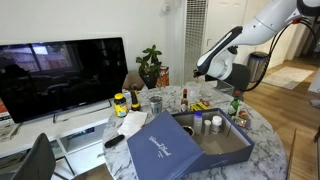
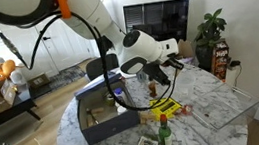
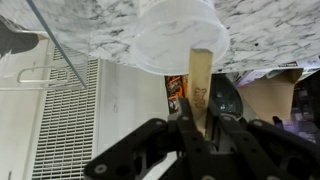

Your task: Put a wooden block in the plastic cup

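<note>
here the gripper (image 3: 200, 128) pinches a wooden block (image 3: 200, 85), its tip in front of the plastic cup (image 3: 168, 32).

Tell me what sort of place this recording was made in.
Most likely a living room in a home. A flat-screen television sits on a low stand, a potted plant stands beside it, and the robot works at a round marble-top table.

The bench (image 3: 100, 25) is white marble with grey veins; the plastic cup (image 3: 170, 40) is translucent white, the wooden block (image 3: 202, 85) pale tan, the box (image 1: 165, 150) navy.
</note>
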Controlling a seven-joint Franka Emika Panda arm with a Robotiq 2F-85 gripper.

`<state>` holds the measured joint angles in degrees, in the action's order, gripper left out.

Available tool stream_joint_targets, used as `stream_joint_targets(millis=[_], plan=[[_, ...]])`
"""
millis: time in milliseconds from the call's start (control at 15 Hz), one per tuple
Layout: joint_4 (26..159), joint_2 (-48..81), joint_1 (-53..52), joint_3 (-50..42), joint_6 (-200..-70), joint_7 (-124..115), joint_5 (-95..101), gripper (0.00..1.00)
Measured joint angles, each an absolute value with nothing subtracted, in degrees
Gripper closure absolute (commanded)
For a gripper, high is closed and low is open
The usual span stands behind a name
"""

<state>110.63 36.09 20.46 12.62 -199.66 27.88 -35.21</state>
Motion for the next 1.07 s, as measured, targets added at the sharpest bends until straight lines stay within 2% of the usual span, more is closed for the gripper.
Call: stream_joint_targets(millis=[133, 267, 333, 400, 533, 800, 1000, 1067], plan=[[108.6, 37.0, 18.7, 10.6, -199.4, 25.4, -33.1, 0.96], [107.4, 37.6, 14.5, 4.1, -198.5, 17.5, -27.4, 0.96], [106.8, 38.1, 12.7, 1.3, -198.5, 14.5, -25.5, 0.89], [106.1, 38.9, 11.0, -1.3, -198.4, 12.1, -24.2, 0.57], [104.2, 40.4, 9.3, -3.7, -197.5, 11.4, -24.9, 0.50], [102.3, 41.6, 7.1, -6.5, -194.2, 5.2, -21.0, 0.19], [102.3, 40.9, 7.0, -6.0, -194.0, 2.3, -18.5, 0.00], [102.9, 39.9, 8.6, -3.3, -194.1, 2.2, -16.6, 0.15]])
